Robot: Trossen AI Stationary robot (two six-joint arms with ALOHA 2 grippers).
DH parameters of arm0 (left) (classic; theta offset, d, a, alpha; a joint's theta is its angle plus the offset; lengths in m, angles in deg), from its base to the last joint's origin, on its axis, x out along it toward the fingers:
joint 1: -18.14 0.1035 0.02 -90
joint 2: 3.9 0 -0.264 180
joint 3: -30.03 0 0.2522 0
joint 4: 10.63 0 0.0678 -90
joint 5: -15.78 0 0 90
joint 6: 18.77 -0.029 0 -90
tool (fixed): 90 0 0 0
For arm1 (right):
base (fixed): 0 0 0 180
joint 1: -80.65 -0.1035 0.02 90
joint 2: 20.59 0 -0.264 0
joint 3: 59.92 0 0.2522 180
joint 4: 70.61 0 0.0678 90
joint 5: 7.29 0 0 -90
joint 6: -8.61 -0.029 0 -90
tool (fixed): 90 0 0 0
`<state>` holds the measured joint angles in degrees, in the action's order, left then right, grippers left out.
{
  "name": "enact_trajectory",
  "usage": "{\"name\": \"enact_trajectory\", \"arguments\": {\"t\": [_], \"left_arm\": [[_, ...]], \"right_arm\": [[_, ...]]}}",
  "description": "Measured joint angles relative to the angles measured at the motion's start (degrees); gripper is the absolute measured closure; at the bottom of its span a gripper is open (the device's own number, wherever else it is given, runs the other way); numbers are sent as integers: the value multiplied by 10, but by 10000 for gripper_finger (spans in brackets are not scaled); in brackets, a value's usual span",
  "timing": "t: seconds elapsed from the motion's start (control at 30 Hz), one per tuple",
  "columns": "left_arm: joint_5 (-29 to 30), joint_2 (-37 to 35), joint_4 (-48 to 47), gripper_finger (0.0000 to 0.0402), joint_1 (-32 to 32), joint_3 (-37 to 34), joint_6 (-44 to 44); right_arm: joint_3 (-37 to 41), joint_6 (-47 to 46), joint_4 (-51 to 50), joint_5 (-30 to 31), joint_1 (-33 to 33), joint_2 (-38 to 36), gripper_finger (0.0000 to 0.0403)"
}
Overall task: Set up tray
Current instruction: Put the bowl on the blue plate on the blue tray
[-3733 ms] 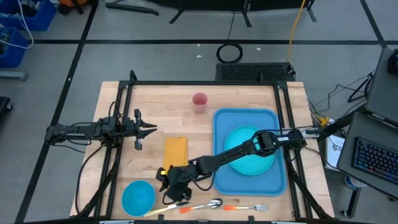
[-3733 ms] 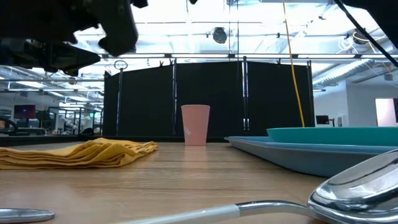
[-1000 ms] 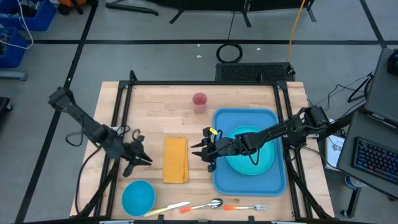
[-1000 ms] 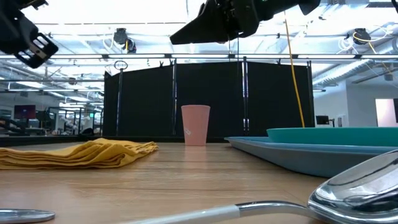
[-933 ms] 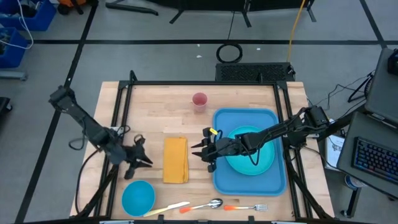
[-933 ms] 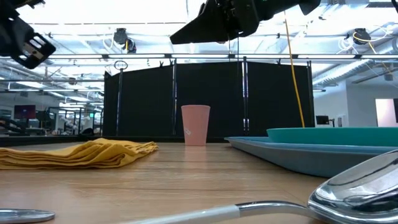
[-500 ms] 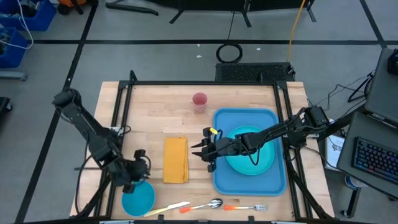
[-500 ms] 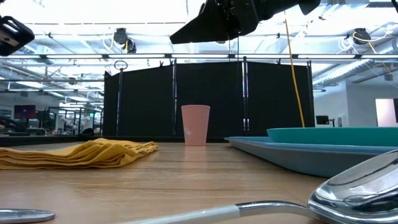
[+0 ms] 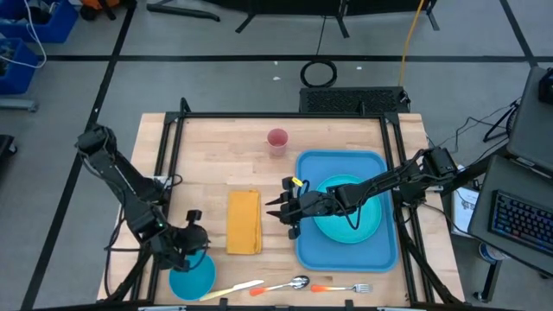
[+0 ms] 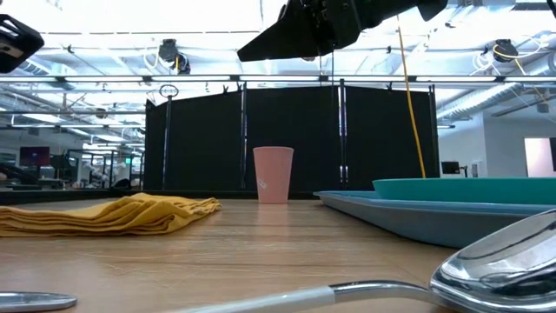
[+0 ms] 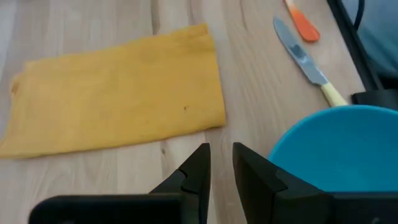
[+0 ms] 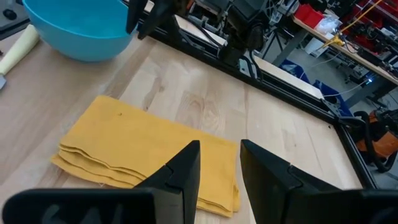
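Note:
The bright-blue tray [image 9: 308, 252] lies at the table's right with a turquoise plate [image 9: 365, 221] on it. A folded yellow napkin [image 9: 244, 221] lies flat at mid-table, and a blue bowl [image 9: 192, 278] stands near the front left corner. My left gripper [image 9: 197, 244] hovers over the bowl's far rim [image 11: 323, 134], beside the napkin [image 11: 118, 106]; its fingers [image 11: 221, 163] stand a little apart with nothing between them. My right gripper [image 9: 278, 210] hangs above the strip of table between napkin and tray, pointing at the napkin [image 12: 149, 155], open [image 12: 220, 163] and holding nothing.
A pink cup [image 9: 277, 140] stands at the far middle. A knife [image 9: 232, 289], a spoon [image 9: 289, 283] and an orange-handled fork [image 9: 341, 288] lie along the near edge. Black frame posts run down both table sides. Bare wood shows between cup and napkin.
My left gripper has swung from beside the napkin's left edge toward the table's near edge, coming over the blue bowl, and has turned as it went. My right arm has risen and drawn back toward the tray. Nothing on the table has moved.

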<state>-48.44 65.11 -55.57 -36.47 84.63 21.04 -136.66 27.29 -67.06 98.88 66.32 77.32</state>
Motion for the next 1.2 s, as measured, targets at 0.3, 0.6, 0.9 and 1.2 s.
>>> {"name": "enact_trajectory", "arguments": {"t": [0.3,0.6,0.9,1.2], "left_arm": [[23,0,30,246,-36,0,-14],[-18,0,37,229,-60,0,2],[-17,3,-40,229,-57,0,55],[-34,50,-49,229,-48,-1,72]], "right_arm": [[0,0,0,0,0,0,298],[0,-3,0,0,0,0,298],[0,-7,0,0,0,0,298],[0,-11,1,0,0,0,298]]}}
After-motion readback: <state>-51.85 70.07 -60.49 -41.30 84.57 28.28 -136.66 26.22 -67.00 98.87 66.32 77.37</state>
